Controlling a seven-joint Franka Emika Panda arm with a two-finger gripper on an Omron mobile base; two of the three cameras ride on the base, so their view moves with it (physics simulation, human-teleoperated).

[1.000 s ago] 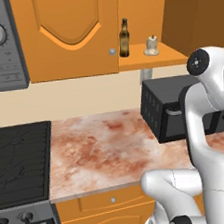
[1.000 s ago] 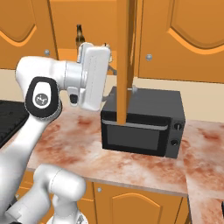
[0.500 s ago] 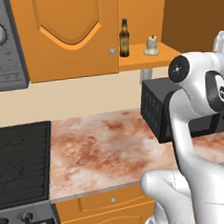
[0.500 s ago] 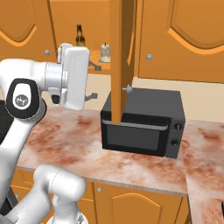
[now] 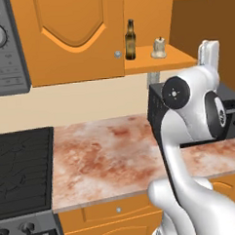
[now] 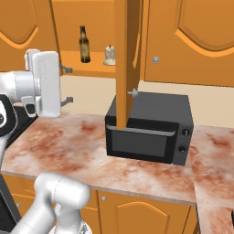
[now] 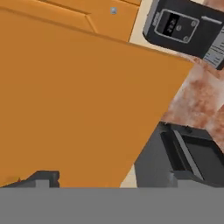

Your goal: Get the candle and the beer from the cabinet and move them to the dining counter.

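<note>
Black microwave (image 6: 148, 132) sits on marbled worktop (image 5: 107, 159) (stove (image 5: 19, 171) alongside).

Left and right base views look forward and down from behind the arm, sharing the black boxy microwave (image 5: 160, 107) (image 6: 151, 130) and open orange wall cabinet shelf (image 5: 155, 63) (image 6: 75, 61). Hand view, rolled, sits close against an orange door panel (image 7: 74, 96), microwave at 4 o'clock.

An orange cabinet (image 6: 192, 41) is framing a brown beer (image 6: 84, 45) and a cream-white candle (image 6: 109, 55), above a black microwave (image 6: 148, 128) sitting on reddish-brown, cream-marbled worktop (image 5: 107, 156).
</note>
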